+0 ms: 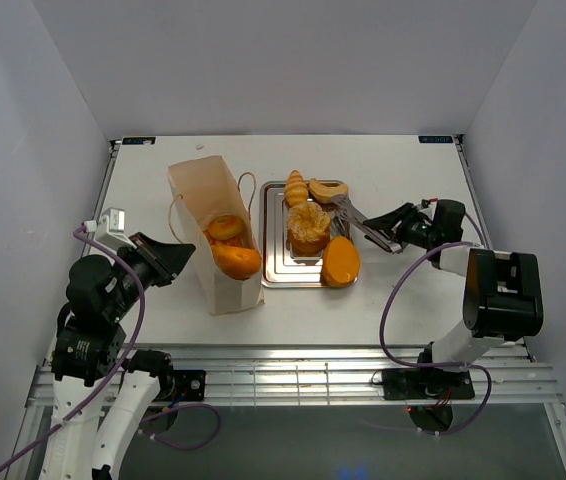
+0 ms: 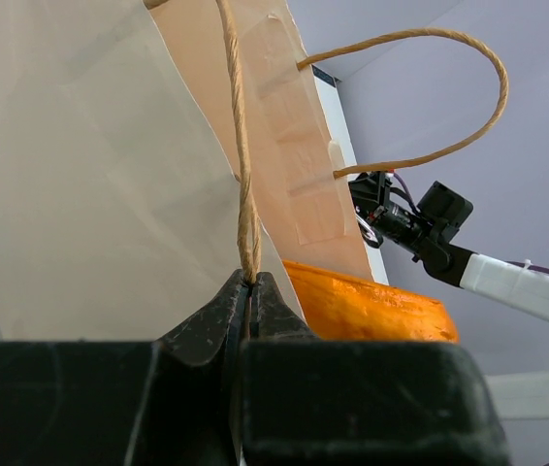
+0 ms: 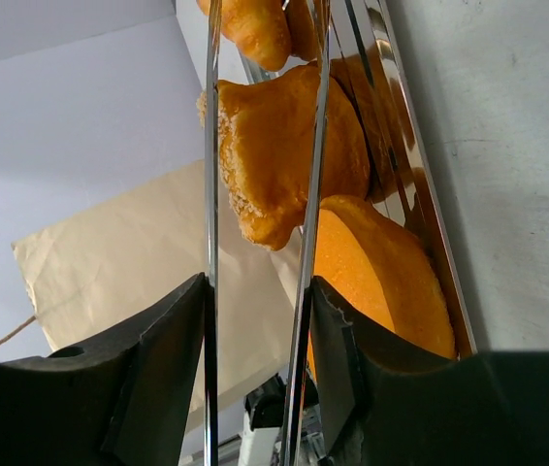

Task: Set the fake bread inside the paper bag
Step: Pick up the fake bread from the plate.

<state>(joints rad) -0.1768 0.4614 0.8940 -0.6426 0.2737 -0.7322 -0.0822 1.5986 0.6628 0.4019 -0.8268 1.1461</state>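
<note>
The paper bag (image 1: 208,215) stands open left of the tray, with a bagel (image 1: 225,228) and an orange loaf (image 1: 238,260) inside. My left gripper (image 1: 178,255) is shut on the bag's near cord handle (image 2: 245,194); the loaf (image 2: 371,311) shows behind it. More fake bread lies on the silver tray (image 1: 275,275): a crusty piece (image 1: 308,228), a round roll (image 1: 340,262), a long roll (image 1: 296,188) and a small piece (image 1: 328,190). My right gripper (image 1: 400,228), part open, holds metal tongs (image 1: 361,222), whose blades (image 3: 209,146) frame the crusty piece (image 3: 274,146).
The tray's raised rim (image 3: 405,146) runs beside the round roll (image 3: 381,282). The bag's far handle (image 2: 449,97) loops upward. White walls close the table on three sides. My right arm's cable (image 1: 393,300) loops over the table's near right part.
</note>
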